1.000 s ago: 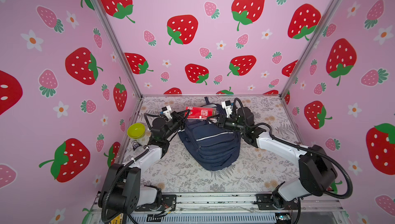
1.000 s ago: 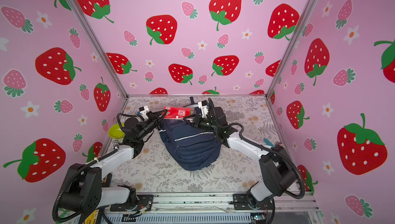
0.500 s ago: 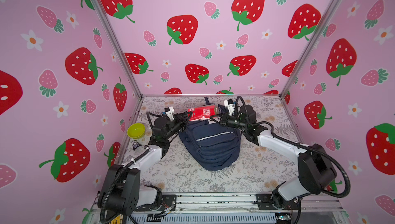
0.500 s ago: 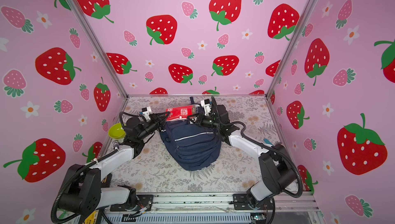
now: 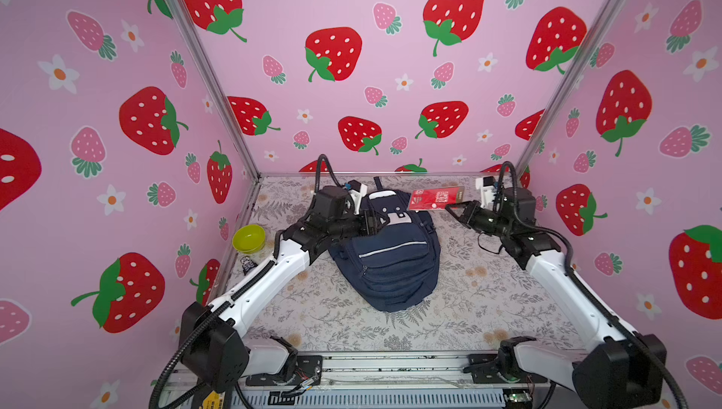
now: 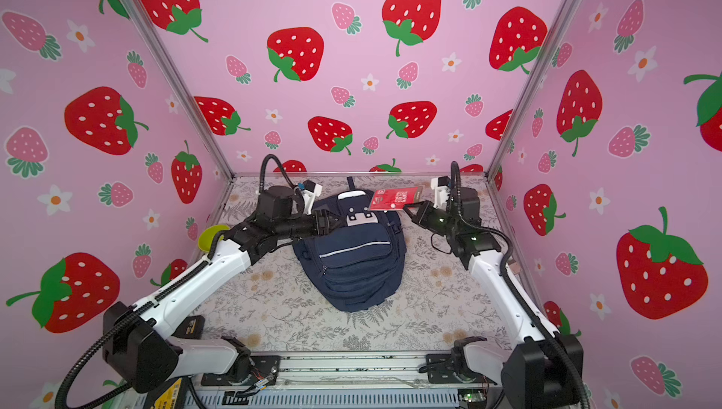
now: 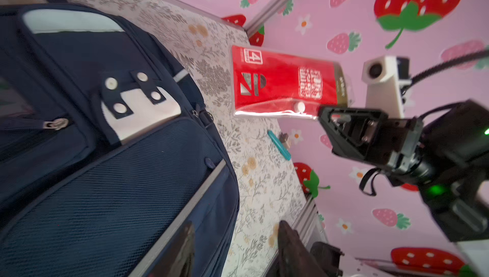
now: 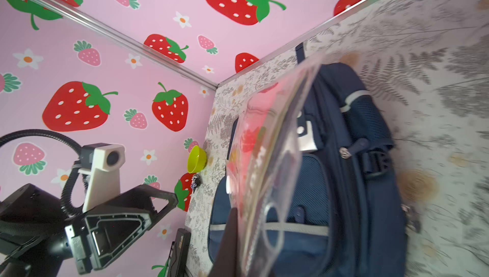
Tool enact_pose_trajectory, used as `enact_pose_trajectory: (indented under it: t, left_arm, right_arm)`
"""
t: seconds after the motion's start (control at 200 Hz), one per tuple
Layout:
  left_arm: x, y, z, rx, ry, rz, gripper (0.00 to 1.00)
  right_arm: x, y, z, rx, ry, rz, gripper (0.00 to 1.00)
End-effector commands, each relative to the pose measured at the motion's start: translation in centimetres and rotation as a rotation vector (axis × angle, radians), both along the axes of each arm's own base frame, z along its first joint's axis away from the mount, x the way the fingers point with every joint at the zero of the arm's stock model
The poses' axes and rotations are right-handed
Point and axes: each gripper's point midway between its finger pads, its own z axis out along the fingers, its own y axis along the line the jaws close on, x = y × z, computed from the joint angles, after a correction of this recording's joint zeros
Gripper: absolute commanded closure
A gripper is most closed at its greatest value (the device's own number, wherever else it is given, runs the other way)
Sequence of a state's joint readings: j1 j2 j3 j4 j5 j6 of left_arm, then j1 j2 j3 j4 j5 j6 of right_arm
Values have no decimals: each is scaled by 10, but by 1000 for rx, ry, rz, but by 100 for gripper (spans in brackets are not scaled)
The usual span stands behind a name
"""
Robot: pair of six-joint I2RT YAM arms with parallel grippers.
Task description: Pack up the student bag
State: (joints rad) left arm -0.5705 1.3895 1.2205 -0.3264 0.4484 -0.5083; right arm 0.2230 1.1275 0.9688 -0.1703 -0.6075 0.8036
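The navy backpack (image 5: 390, 266) lies flat in the middle of the tabletop (image 5: 488, 301), its top toward the back wall. The left fingers (image 5: 376, 222) hover over its upper part, parted and empty. The right fingers (image 5: 450, 207) are clamped on the edge of a red pouch (image 5: 434, 198), held in the air just beside the backpack's top.

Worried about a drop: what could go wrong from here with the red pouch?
1. The right gripper pinches the red pouch by one corner only, in the air; it may swing or slip out.
2. No clearly open pocket shows on the student bag, and the left gripper stands open, holding nothing; the pouch may be pushed against shut fabric.
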Motion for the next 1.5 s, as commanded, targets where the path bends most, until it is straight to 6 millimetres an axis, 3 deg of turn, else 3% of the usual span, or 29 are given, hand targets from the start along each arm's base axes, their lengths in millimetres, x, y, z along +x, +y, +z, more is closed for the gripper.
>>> enact_pose_trajectory:
  t: [0.0,0.215,0.455,0.625,0.77,0.87,0.951,1.081,1.196,1.321,1.496]
  left_arm:
    - [-28,0,-49,338,-6,-169,48]
    - [-56,-29,-66,539,-89,-388,47]
    - [-53,-24,-78,670,-146,-390,48]
    - [-55,-26,-92,744,-164,-414,50]
    - [-39,-19,-95,821,-208,-334,60]
    - [-27,-17,-82,846,-246,-269,77]
    - [-17,-13,-69,846,-284,-206,98]
    - [-8,-11,-55,743,-271,-157,100]
    - [2,-9,-40,514,-167,-101,100]
    - [8,-12,-17,240,-119,-91,100]
    - [7,-18,-5,65,-49,-143,100]
  right_arm:
    - [-33,-20,-29,-70,107,31,100]
    - [-68,-33,-47,-62,186,40,100]
    - [-97,-31,-54,-42,224,74,100]
    - [-104,-30,-57,-32,235,83,100]
    - [-104,-28,-52,-22,218,98,100]
    - [-105,-26,-46,-10,192,110,100]
    - [-106,-25,-43,1,180,119,100]
    - [-107,-19,-40,9,168,145,100]
    - [-112,-8,-37,10,158,176,100]
    - [-121,12,-33,29,144,240,100]
    - [-134,47,-35,81,137,310,100]
